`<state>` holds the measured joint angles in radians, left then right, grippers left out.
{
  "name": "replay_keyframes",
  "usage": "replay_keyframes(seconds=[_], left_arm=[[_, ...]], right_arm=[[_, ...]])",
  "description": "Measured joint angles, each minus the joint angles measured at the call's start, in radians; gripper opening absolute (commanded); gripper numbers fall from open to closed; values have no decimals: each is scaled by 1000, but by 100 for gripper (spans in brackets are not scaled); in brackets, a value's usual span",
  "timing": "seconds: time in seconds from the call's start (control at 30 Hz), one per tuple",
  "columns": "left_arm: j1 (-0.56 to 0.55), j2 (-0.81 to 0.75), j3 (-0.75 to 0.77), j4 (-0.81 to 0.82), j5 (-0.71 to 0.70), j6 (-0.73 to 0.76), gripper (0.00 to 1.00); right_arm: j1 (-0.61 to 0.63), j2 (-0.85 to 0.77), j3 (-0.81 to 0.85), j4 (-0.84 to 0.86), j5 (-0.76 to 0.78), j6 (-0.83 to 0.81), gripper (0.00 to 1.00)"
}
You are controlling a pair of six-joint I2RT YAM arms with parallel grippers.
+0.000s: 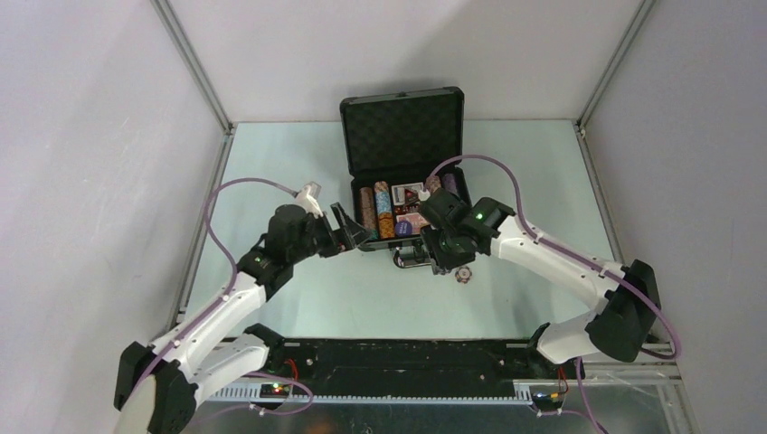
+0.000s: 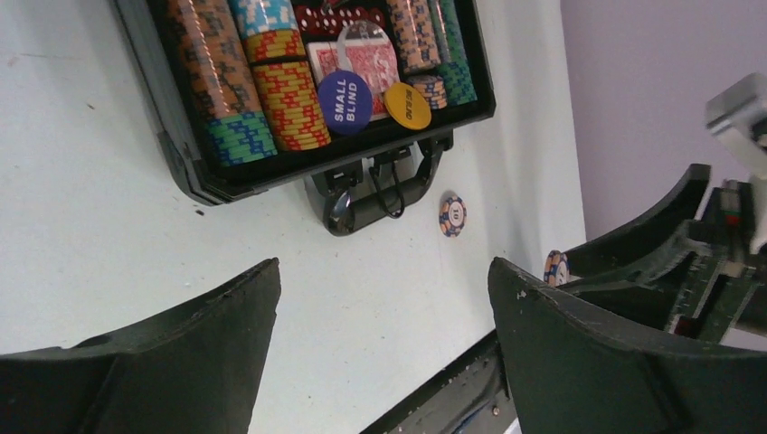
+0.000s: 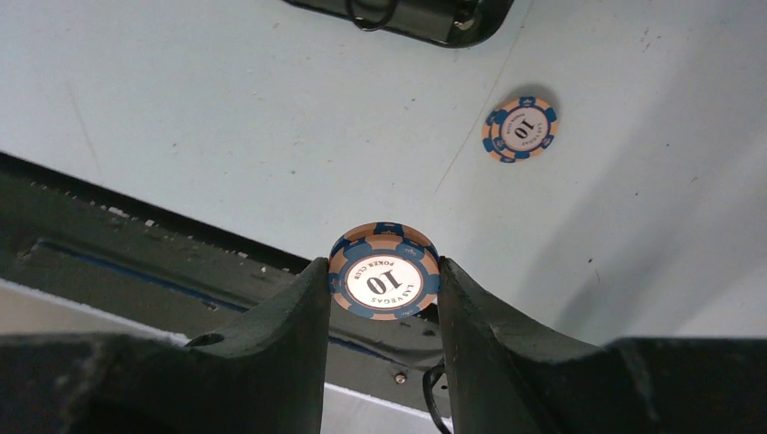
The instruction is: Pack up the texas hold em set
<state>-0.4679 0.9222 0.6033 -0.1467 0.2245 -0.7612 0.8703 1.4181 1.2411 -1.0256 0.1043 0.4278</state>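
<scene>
Here, packing stray chips into the open case [image 1: 402, 136] mid-table: clamping a short stack of chips edgewise in the right gripper [image 3: 384, 287] near the handle [image 2: 380, 190], holding the left gripper [image 2: 384, 289] spread wide and empty, another chip [image 3: 519, 128] flat on the table [image 1: 298, 181]; next, probably, lifting the clamped ones over the front wall into a row.

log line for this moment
right gripper: grips stacked chips marked 10 | left gripper: open, empty | another 10 chip: on table | case: open

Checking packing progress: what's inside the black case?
The case holds rows of striped chips, a red card deck, with a blue disc and yellow disc on top. Anything beneath them is covered.
</scene>
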Motion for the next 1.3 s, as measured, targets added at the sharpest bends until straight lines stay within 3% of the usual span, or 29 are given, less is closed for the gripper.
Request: replay_keyframes(seconds=[0.67,1.3], left_arm=[[1,61,-137,306,216,-175,75],[-61,22,-216,630,397,-384,74]], right_arm=[[176,81,241,-153,-14,-86,0],[253,116,320,-159,39,-182,0]])
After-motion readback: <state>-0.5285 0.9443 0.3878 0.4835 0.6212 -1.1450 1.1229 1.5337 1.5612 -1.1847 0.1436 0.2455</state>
